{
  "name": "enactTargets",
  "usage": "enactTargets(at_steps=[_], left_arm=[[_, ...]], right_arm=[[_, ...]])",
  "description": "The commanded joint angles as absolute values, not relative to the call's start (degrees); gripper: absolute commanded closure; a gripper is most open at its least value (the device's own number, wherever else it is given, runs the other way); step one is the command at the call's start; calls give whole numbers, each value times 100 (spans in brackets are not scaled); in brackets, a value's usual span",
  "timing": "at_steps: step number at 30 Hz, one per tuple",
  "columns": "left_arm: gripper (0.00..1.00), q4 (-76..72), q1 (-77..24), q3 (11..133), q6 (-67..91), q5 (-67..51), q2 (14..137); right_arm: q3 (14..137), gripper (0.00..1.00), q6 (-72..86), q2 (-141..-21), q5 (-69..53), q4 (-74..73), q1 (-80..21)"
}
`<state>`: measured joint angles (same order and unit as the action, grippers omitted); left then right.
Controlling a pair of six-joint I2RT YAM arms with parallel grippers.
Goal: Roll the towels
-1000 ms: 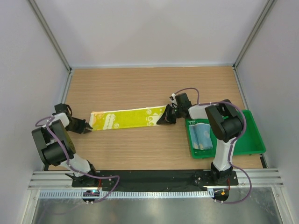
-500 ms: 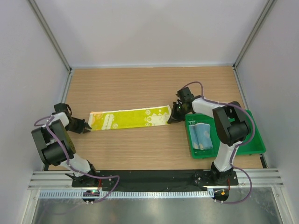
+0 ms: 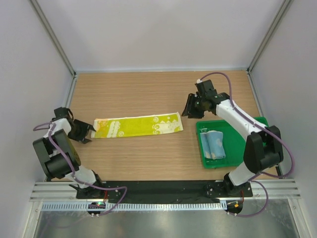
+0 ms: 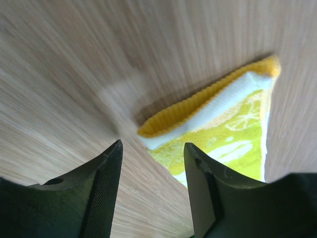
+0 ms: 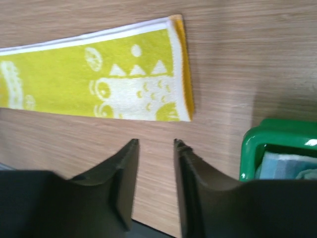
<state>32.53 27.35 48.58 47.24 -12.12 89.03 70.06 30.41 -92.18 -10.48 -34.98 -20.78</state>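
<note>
Status, counted: we see two towels, one tray, two arms.

Towel 1, the yellow towel (image 3: 138, 125): flat on the table (image 3: 138, 89) as one long strip running left to right, unrolled. It is lime-yellow with white figures, has an orange band at each short end and a white edge along the far long side. The left wrist view shows the left end's corner lifted a little off the wood, with a shadow under it.

Towel 2, the blue towel (image 3: 214, 144): a compact bundle in the left part of the green tray (image 3: 267, 124). We cannot tell whether it is rolled or only folded. It shows two lobes side by side from above.

The tray sits on the table's right side, near the edge, a short gap from the strip's right end.

Left gripper (image 3: 89, 133): low at the table, just beside the strip's left end, pointing at it. Its jaws stand apart with nothing between them. In the wrist view the towel corner lies beyond the tips, with bare wood in the gap. Released, grasping nothing.

Right gripper (image 3: 187, 113): above the table, just beyond the strip's right end, on the far side of the tray's near-left corner. Its jaws are parted by a narrow gap, with bare wood visible through it. The wrist view shows the towel's right end and one tray corner ahead. It is not touching the towel. Released, grasping nothing.

Net: we have one towel bundled in the tray and one laid out flat on the table, both hands free.
</note>
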Motion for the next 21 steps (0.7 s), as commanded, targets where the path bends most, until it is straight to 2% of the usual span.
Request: enactTargets(at_steps=[1,4,6,12,21], left_arm=[[43,3532,2777,5220,4343,-1634,8605],[40,3647,2777,5335,4167,-1871,8350],[40,3700,2734,5300,4104,-1942,8078],[39,3200,2488,4711,4026,-1916,7173],[39,3208,2276,4851,3920,-1951,7137]], right_arm=[[6821,53,3392,-8702,-1379,-3472,-2092],[6408,43,3700,-8596,-1380,-3252,-2214],[6232,41,3779,-8657,-1275,-3190,-2285],[6284,41,3824,-9149,-985,-3225,-2417],[6803,45,3656,-10246,-676,-3393,-2426]])
